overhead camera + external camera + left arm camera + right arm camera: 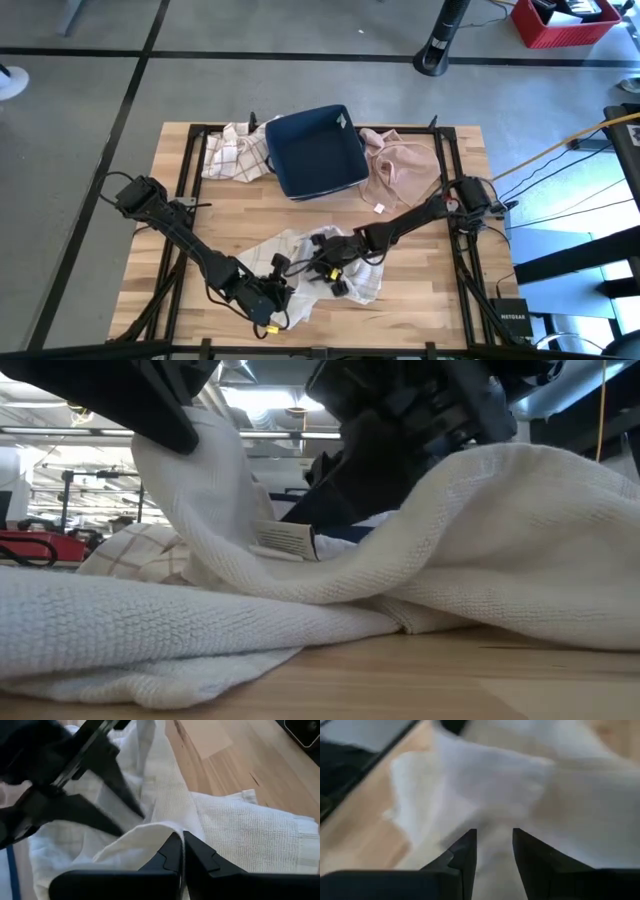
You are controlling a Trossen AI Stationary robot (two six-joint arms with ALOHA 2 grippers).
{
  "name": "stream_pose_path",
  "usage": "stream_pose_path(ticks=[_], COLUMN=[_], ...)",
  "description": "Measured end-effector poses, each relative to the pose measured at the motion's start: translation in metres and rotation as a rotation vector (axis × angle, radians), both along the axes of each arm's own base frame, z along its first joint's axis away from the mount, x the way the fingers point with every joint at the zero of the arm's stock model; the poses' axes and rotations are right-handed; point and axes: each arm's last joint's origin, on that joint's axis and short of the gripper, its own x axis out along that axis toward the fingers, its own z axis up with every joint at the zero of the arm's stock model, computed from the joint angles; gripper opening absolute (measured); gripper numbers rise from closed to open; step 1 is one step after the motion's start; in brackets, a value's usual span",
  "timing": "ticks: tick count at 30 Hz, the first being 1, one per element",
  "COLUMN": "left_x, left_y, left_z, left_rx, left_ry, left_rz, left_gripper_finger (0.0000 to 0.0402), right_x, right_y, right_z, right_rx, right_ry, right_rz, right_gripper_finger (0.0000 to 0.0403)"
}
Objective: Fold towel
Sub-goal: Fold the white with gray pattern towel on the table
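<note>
A white towel (300, 262) lies crumpled on the wooden table near its front edge, most of it resting on the boards. My left gripper (181, 842) comes in from the near left and is shut on the towel. My right gripper (495, 851) reaches in from the right, just above the towel's middle. It is part open, with nothing between its fingers. It also shows in the left wrist view, where its fingers (120, 785) are spread over the towel. In the low view the towel (330, 590) rises into two humps beneath the arms. My left gripper pinches a raised fold of the towel (167, 827) between its two fingertips, slanting down from the near left. The fold drapes over the fingertips and stands above the rest of the towel, which lies slack on the table. My right gripper has towel below its empty, part-open fingers (465, 852); whether they touch it I cannot tell.
A dark blue bin (315, 150) stands at the far middle of the table. A checked cloth (235, 152) lies to its left and a pink cloth (400, 165) to its right. Bare wood (420, 290) shows at the near right.
</note>
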Motion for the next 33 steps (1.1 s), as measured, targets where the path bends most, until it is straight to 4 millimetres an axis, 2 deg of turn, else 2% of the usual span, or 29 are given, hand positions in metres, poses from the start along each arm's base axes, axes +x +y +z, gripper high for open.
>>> stream_pose_path(ticks=[4,9,12,17,21,27,30,33], left_x=[0.001,0.0,-0.001,-0.003,-0.004,0.001,0.004,0.003], left_y=[0.001,0.0,-0.001,-0.003,-0.002,-0.005,-0.005,-0.004], left_z=[0.0,0.0,0.0,0.0,-0.003,0.001,0.004,0.003], left_rx=[-0.001,-0.007,-0.01,-0.029,-0.025,-0.007,0.046,0.076], left_ry=[-0.001,-0.001,-0.002,-0.001,0.004,-0.056,-0.1,-0.093], left_rz=[0.003,0.009,0.006,0.018,0.02,-0.038,-0.054,-0.053], left_gripper_finger=[0.0001,0.0001,0.0001,0.0001,0.0001,0.0001,0.0001,0.0001], right_x=[0.006,0.007,0.003,0.0,0.003,0.004,0.007,0.007], right_y=[0.002,0.0,-0.001,-0.003,-0.002,-0.001,0.001,0.002], right_z=[-0.008,-0.019,-0.014,0.008,0.007,-0.009,-0.011,-0.012], right_rx=[-0.004,-0.032,-0.043,-0.002,0.025,0.001,0.013,0.016], right_ry=[-0.053,-0.032,0.004,-0.01,-0.031,-0.004,-0.043,-0.045], right_rz=[-0.02,-0.059,-0.058,-0.132,-0.148,-0.124,-0.056,-0.016], right_gripper_finger=[0.0127,0.0127,0.0127,0.0131,0.017,0.0247,0.0263,0.0261])
